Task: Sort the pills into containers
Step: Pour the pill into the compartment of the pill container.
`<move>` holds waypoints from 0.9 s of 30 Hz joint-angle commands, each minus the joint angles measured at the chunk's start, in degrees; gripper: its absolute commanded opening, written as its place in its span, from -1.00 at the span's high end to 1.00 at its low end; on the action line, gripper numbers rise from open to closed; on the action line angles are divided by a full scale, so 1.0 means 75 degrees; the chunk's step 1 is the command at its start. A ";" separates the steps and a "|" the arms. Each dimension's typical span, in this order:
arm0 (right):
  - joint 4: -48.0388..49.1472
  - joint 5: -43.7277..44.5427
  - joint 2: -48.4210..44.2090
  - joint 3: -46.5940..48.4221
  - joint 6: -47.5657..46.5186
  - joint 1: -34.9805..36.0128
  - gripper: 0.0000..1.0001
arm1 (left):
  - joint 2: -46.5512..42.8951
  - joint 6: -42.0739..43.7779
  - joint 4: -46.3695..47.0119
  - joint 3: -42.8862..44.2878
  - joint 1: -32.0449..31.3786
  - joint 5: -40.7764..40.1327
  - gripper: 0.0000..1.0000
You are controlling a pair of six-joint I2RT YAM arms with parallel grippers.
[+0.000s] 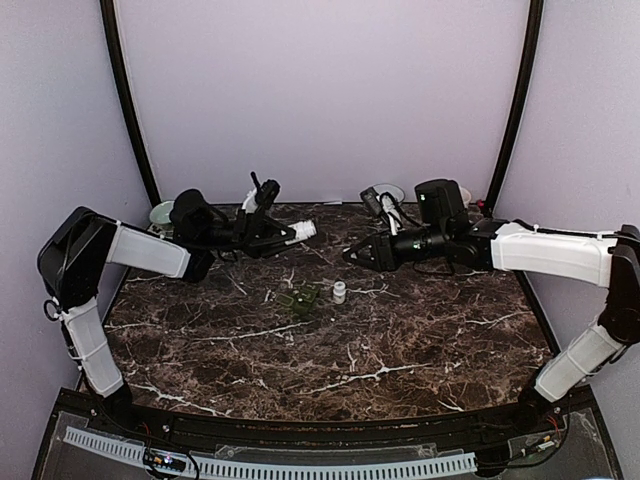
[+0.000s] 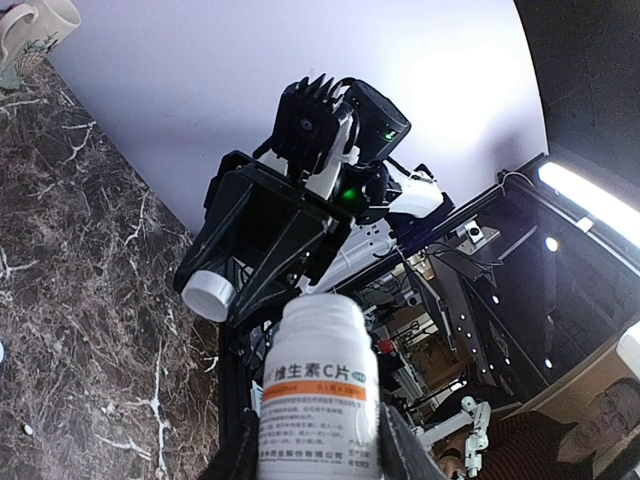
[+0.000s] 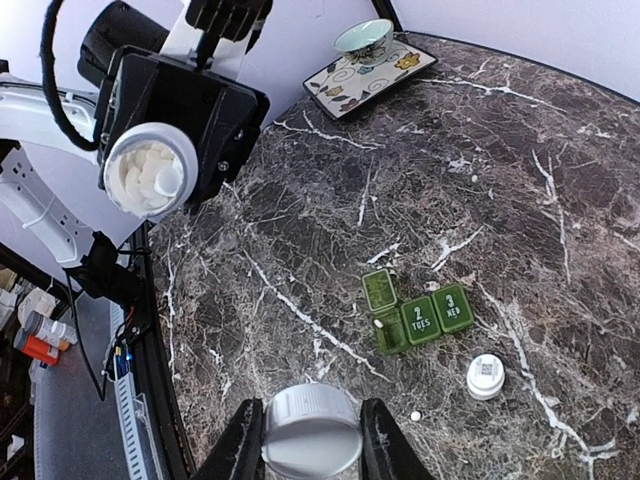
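White plastic bottle (image 2: pixel 318 400) label reads "维生素C片"; green plastic pill organiser (image 3: pixel 420 320) lids read "2 TUES" and "3 WED"

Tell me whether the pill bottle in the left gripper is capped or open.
Open: the right wrist view looks into the bottle, uncapped, white pills inside. The right gripper holds a white cap.

Table centre: green pill organiser (image 1: pixel 300 298) and small white container (image 1: pixel 339 291) stand just beside each other, open from above and from the near side.
Above the far centre: left gripper (image 1: pixel 285 234) with its pill bottle (image 1: pixel 303 231) faces right gripper (image 1: pixel 352 252) with a white cap (image 3: pixel 312 430), a narrow gap between them.
Near half: bare marble table (image 1: pixel 400 370), wide room to pass.
Back left: tray (image 3: pixel 365 70) bearing a bowl (image 3: pixel 362 38).
Back right: pale dish (image 1: pixel 385 192) against the wall.
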 commanded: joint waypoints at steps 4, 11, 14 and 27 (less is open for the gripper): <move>0.0658 0.0160 0.0149 -0.0492 0.0676 -0.0021 1.00 | 0.0604 -0.1861 0.3408 -0.0592 0.0101 -0.0235 0.62; 0.0720 0.0369 0.0298 -0.0723 0.1112 -0.0228 1.00 | 0.0613 -0.1740 0.3355 -0.0561 0.0166 -0.0204 0.63; 0.0762 0.0418 0.0353 -0.0906 0.1292 -0.0345 1.00 | 0.0614 -0.1771 0.3458 -0.0650 0.0190 -0.0211 0.64; 0.0820 0.0723 0.0531 -0.1196 0.1452 -0.0529 1.00 | 0.0580 -0.1071 0.3192 -0.1751 0.0243 -0.0223 0.64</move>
